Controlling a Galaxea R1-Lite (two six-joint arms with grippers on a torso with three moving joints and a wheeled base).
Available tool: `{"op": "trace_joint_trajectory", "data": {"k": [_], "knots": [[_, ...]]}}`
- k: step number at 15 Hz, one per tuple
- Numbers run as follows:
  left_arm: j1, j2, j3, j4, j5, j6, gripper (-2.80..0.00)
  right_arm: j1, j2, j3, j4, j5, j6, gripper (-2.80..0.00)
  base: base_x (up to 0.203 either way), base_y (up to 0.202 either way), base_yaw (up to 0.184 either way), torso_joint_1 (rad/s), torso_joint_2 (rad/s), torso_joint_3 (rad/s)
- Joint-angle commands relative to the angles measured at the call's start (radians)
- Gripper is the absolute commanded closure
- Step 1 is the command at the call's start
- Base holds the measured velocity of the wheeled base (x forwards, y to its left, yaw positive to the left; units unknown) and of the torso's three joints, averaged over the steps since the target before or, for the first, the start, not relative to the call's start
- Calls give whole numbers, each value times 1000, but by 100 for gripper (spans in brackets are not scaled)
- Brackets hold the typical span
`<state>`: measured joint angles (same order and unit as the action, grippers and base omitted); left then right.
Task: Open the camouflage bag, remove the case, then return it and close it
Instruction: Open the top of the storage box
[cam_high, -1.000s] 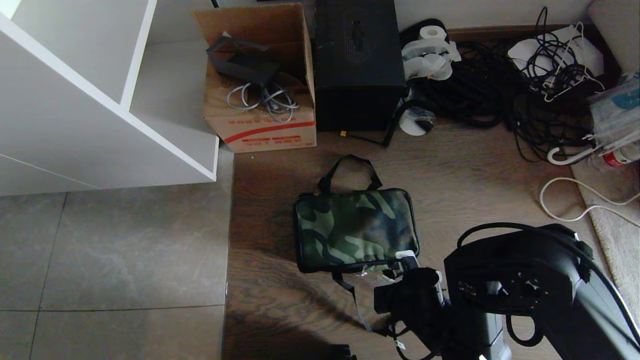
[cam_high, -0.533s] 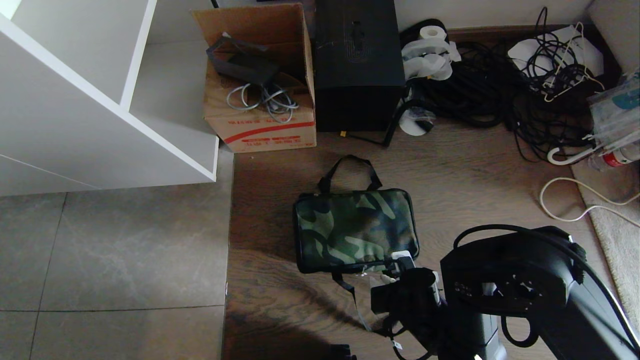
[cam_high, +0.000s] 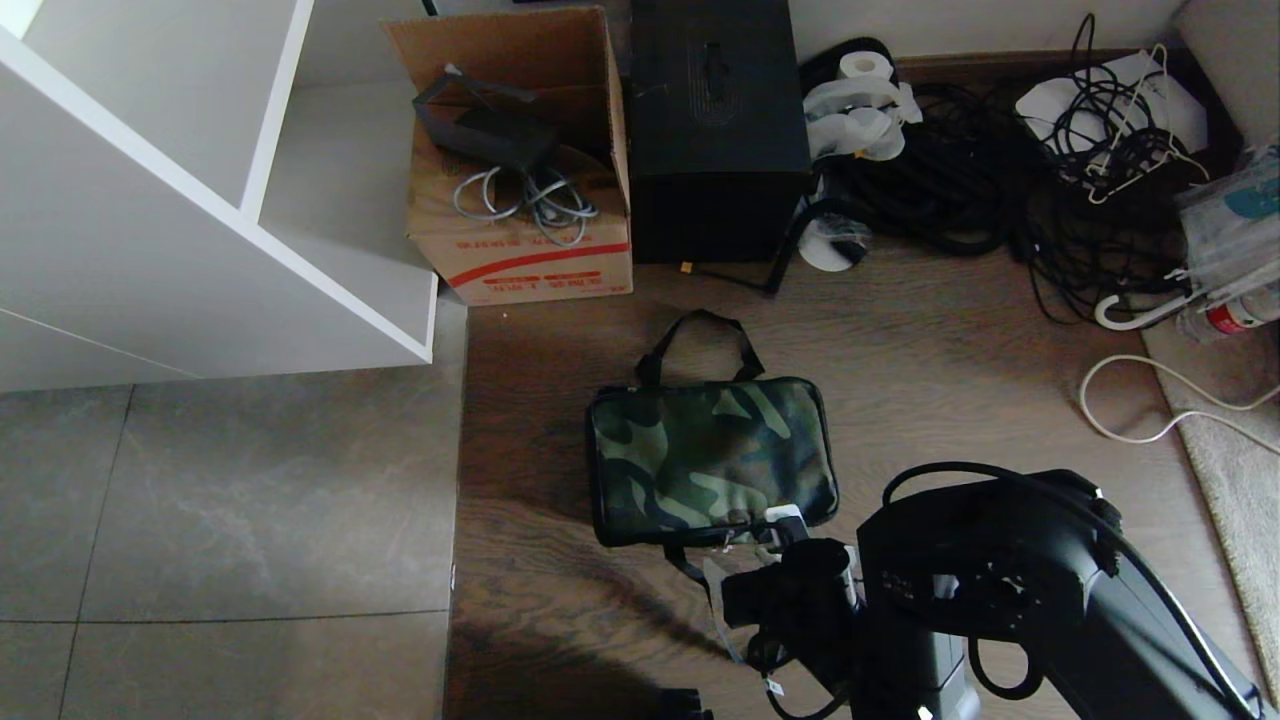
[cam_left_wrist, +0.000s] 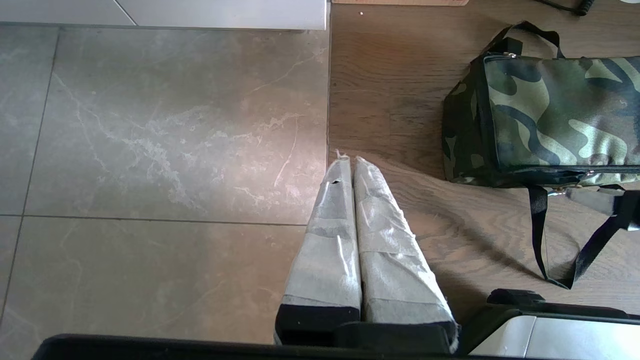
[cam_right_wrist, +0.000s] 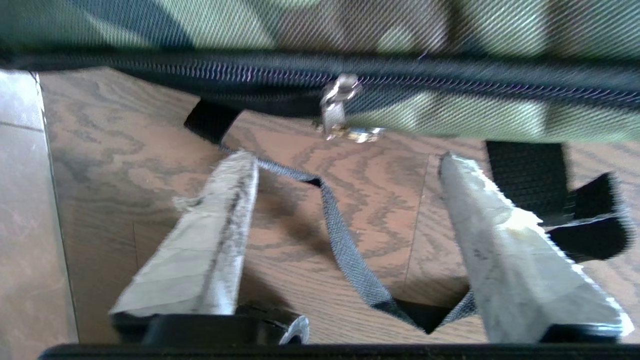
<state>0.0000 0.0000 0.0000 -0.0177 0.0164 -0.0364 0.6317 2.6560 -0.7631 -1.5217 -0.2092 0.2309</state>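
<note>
The right hand (cam_right_wrist: 345, 165) gaped empty just short of the closed camouflage bag's (cam_high: 710, 455) zip pull (cam_right_wrist: 334, 107); pinching it seemed next.

Right gripper (cam_right_wrist: 345, 160) fingers spread, empty; left gripper (cam_left_wrist: 348, 162) pressed together.

You see white shelf unit (cam_high: 150, 230) at left over grey tile floor (cam_high: 220, 520). Brown cardboard box (cam_high: 520, 250) stands by back wall, open, holding dark device (cam_high: 485, 125) and coiled grey cable (cam_high: 525, 200). Tall black box (cam_high: 715, 130) just beside it. White tape rolls (cam_high: 860, 110) next, then tangle of black cables (cam_high: 1000, 170) along wall. Loose white cord (cam_high: 1150, 400) lies on wood floor (cam_high: 920, 340) near pale rug (cam_high: 1235, 470).
</note>
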Motion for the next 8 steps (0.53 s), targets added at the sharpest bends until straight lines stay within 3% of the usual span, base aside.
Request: {"op": "trace_joint_trajectory", "data": {"k": [1, 8], "knots": [[0, 0, 9, -1, 0, 0, 0, 2, 29, -19, -8, -3, 4, -280, 0, 0, 0, 0, 0, 0], [0, 0, 9, -1, 0, 0, 0, 2, 51, -114, -8, -8, 28, -280, 0, 0, 0, 0, 0, 0]]}}
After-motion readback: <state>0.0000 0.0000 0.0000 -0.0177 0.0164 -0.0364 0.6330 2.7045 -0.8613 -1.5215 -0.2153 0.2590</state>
